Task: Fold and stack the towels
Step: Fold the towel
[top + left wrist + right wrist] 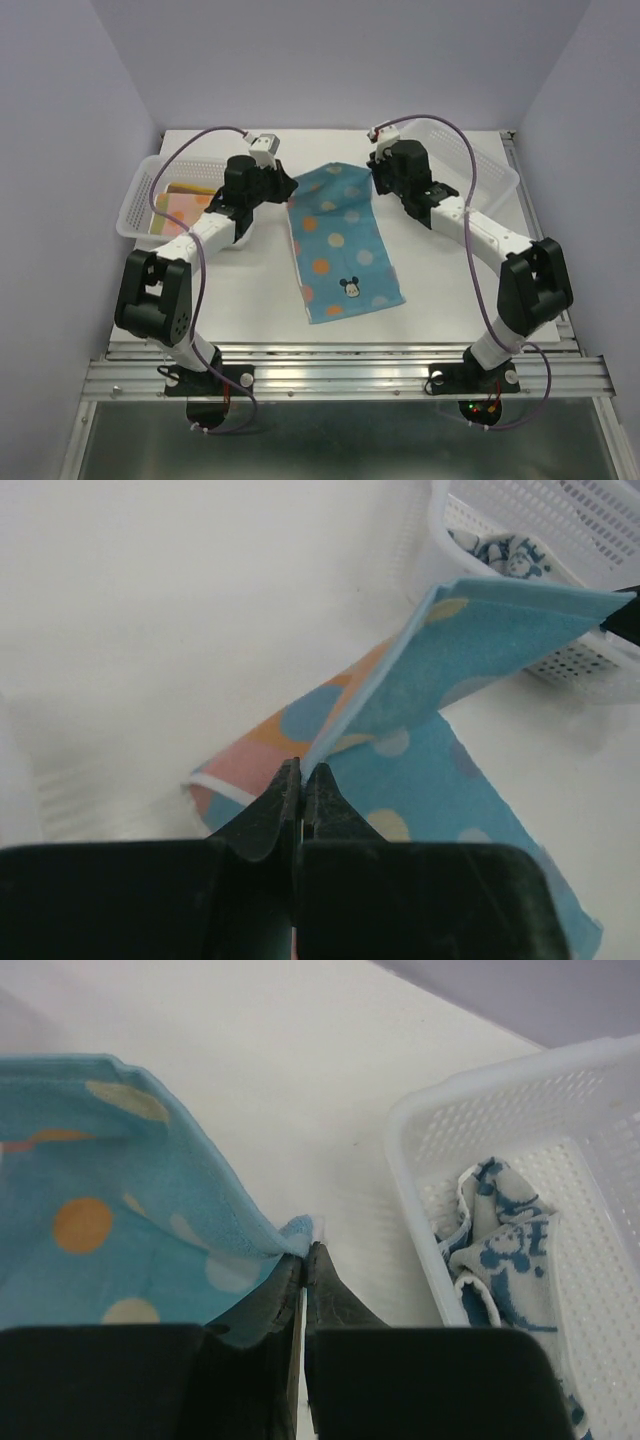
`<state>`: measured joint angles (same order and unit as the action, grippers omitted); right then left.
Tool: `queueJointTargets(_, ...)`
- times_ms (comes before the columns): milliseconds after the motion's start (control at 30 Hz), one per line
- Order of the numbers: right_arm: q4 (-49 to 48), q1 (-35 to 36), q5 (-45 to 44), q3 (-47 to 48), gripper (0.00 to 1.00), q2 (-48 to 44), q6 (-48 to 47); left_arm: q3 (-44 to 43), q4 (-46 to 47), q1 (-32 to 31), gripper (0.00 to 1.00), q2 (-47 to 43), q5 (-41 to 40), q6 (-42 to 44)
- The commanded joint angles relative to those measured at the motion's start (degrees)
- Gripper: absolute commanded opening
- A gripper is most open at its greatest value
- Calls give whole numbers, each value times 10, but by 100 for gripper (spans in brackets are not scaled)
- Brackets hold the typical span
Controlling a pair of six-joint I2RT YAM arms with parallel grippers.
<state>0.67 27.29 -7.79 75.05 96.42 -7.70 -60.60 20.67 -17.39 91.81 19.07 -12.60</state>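
Two baskets [135, 205] [500, 165] flank one dotted blue towel [340, 240], corners pinched by left fingers [265, 825] and right fingers [265, 1300].

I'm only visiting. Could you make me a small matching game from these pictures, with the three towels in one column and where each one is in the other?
Things:
1. dotted blue towel
2. blue-white patterned towel
3. orange-pink towel

Places:
A. in the left basket
B. on the table, far corners pinched by the left fingers and right fingers
C. in the right basket

Pairs: 1-B, 2-C, 3-A.
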Motion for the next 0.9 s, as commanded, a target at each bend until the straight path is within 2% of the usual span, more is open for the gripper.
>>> queueJointTargets(0, 12, -1, 68, -59, 1, -74, 15, 78, 53, -30, 0, -89, -3, -30)
queueJointTargets(233, 50, 0, 164, -169, 1, -181, 53, 207, 71, -84, 0, -199, -66, -68)
queueJointTargets(367, 49, 0, 160, -234, 1, -240, 97, 264, 72, -115, 0, -244, -109, -102)
queueJointTargets(667, 53, 0, 194, -324, 1, -332, 145, 375, 72, -163, 0, -362, -137, -187)
queueJointTargets(867, 69, 0, 190, -341, 1, -363, 157, 420, 70, -193, 0, -401, -141, -224)
